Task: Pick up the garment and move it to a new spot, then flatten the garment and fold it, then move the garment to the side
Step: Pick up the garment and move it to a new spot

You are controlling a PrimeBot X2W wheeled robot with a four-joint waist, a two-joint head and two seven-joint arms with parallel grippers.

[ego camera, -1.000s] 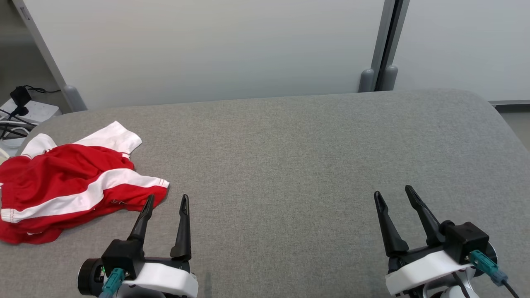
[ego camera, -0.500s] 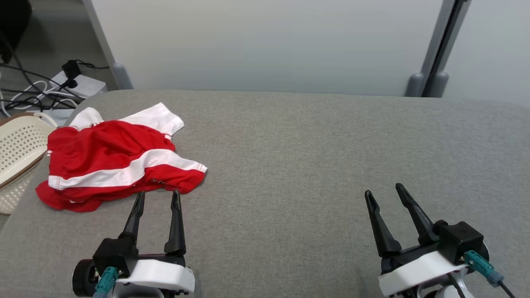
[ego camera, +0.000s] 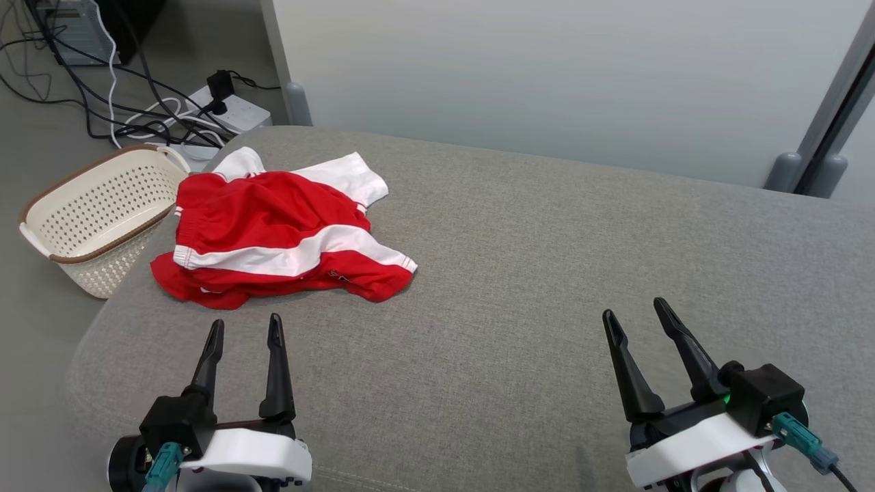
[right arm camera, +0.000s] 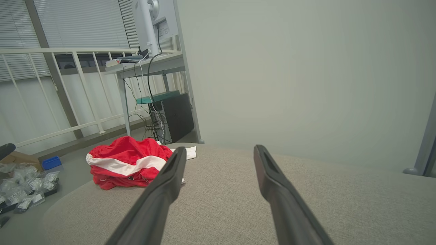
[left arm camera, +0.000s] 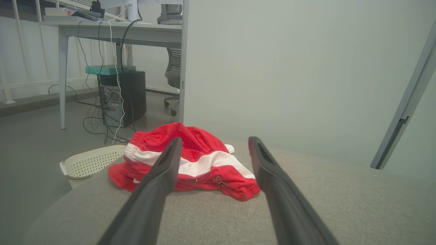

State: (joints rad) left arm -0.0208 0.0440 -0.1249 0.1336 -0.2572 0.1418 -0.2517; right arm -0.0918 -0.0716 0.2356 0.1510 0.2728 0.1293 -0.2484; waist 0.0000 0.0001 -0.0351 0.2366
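At the far left corner of the grey fabric surface the crumpled red-and-white garment lies crosswise, near and straight ahead of the left hand, spread and empty; the right hand, likewise spread, sits well apart, so the left is nearer.

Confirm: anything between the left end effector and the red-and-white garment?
Nothing visible. Bare grey fabric surface separates the open left end effector from the crumpled red-and-white garment; the cream perforated plastic basket sits left of the surface, outside that path.
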